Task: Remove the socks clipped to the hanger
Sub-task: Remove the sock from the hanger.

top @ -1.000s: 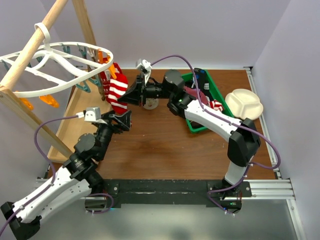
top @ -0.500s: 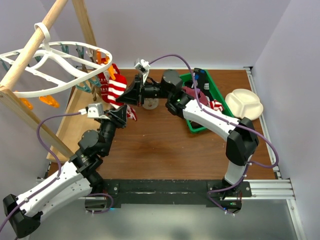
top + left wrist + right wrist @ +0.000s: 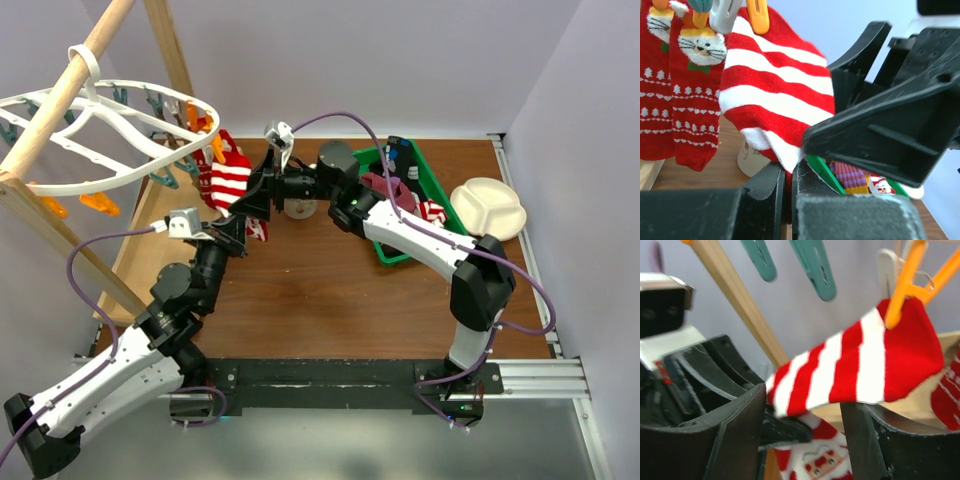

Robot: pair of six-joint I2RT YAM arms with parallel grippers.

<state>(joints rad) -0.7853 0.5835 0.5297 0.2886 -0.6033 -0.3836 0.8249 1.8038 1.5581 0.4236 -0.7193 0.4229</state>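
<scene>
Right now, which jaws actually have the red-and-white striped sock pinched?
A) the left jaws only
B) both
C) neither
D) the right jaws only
A: in the left wrist view the left jaws are shut on the lower tip of the striped sock, while the right jaws stand apart on either side of it; an orange clip grips its top.

Top: high, looking down from 6 o'clock. Wrists: very close, face to face, sharing striped sock (image 3: 775,100).
</scene>
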